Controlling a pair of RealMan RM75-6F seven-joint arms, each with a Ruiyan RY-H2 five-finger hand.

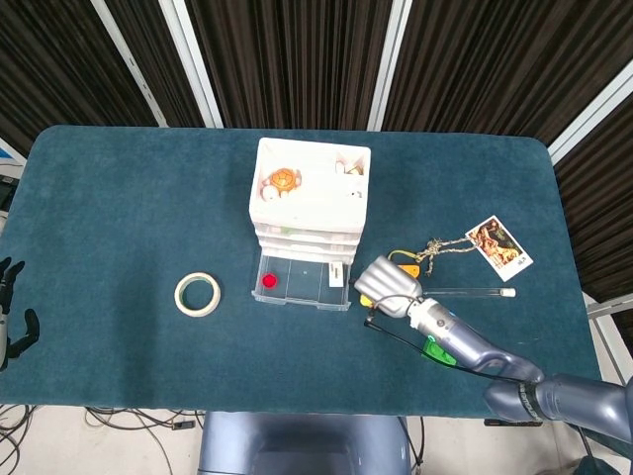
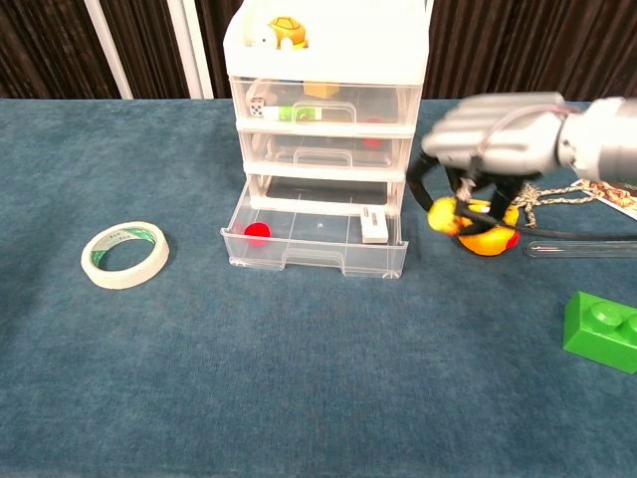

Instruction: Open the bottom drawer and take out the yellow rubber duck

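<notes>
Right hand (image 2: 488, 134): raised above the table to the right of the drawer unit (image 2: 323, 90), fingers curled downward and pinching the yellow rubber duck (image 2: 443, 213), which hangs clear of the drawer and just in front of a yellow tape measure (image 2: 490, 236). Left hand (image 1: 10, 312): at the far left edge of the head view, off the table, fingers spread, holding nothing. Bottom drawer (image 2: 317, 239): pulled open, containing a red ball (image 2: 257, 233) at its left and a small white block (image 2: 373, 225) at its right. Table (image 2: 299, 398): also carries a roll of tape (image 2: 124, 254), a green brick (image 2: 602, 332), a glass tube (image 2: 582, 249) and a photo card (image 1: 498, 247).
</notes>
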